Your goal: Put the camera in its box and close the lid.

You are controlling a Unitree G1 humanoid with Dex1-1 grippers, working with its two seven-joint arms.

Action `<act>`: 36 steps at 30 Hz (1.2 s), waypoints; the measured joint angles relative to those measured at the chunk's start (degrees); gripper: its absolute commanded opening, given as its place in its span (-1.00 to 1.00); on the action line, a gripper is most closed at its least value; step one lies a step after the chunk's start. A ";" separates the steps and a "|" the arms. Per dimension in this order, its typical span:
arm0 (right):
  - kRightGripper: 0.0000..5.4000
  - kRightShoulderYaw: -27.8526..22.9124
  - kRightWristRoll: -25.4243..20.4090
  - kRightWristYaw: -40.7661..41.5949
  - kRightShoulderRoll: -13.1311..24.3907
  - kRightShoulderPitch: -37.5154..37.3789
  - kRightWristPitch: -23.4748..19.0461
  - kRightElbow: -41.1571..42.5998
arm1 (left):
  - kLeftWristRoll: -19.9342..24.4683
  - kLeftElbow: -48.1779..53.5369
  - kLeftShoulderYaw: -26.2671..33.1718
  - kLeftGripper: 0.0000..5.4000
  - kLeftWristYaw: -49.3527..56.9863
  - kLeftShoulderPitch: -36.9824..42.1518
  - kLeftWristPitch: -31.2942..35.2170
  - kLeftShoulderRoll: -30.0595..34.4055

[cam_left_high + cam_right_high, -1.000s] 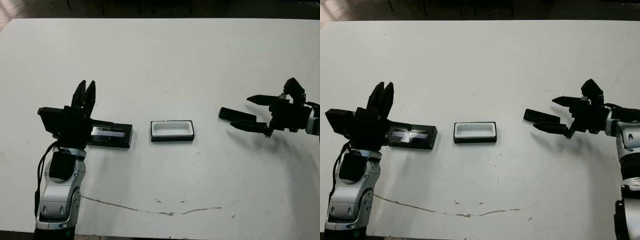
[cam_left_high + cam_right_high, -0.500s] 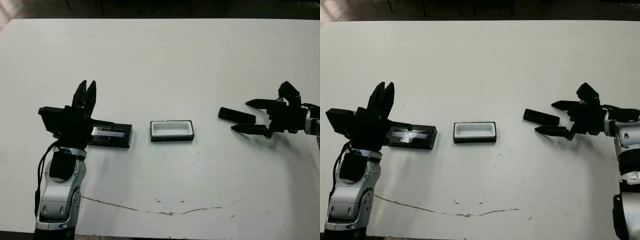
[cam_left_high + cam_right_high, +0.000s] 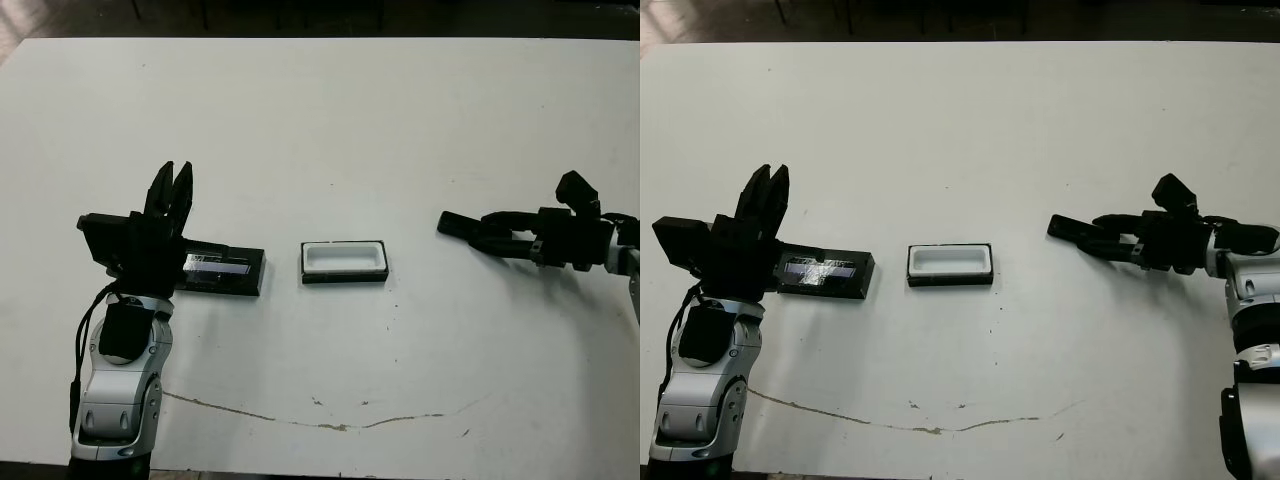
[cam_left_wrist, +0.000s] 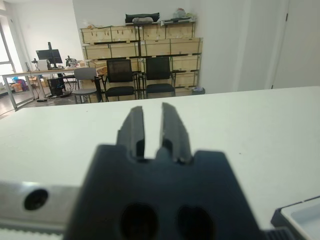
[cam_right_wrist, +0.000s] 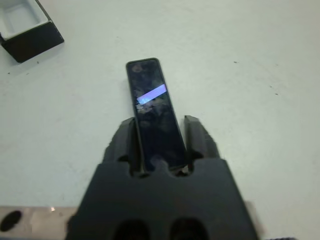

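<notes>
The right tool [image 5: 160, 142] lay low over the white surface [image 3: 330, 120], its two fingers [image 5: 199, 141] flanking the near end of the camera [image 5: 152, 107] and seemingly pressed to its long sides, so I judged it clenched on the bar, which rested flat and pointed toward the middle. The box [image 3: 344, 261] sat open at the centre, white lining up, well apart from the camera. The lid [image 3: 222, 270] lay just beside the box on its left, partly under the left tool [image 3: 170, 195], which pointed away across the surface with fingers nearly together and holding nothing. The step in hand looked like the pick-up. Next the bar would need lifting level, carrying across and lining up lengthwise with the tray.
</notes>
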State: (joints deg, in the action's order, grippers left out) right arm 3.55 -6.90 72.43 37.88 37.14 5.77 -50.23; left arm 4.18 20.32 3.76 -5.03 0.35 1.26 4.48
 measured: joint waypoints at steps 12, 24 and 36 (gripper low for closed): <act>-0.89 3.99 3.04 2.72 3.09 2.01 -5.88 5.98 | -0.17 0.01 -0.32 -1.00 0.40 0.04 0.04 -0.01; -0.92 -4.57 -8.77 1.43 -1.19 1.09 -13.57 18.23 | -0.13 0.05 -0.71 -1.00 0.49 0.08 0.50 -0.07; -0.92 5.42 -10.70 -4.14 -3.59 0.47 -34.46 51.28 | -0.20 0.16 -1.26 -1.00 0.56 -0.27 0.09 -0.19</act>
State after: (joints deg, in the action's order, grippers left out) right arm 8.97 -17.60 68.29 34.29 37.61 -28.69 1.05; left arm 3.99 20.48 2.50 -4.47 0.09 1.36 4.29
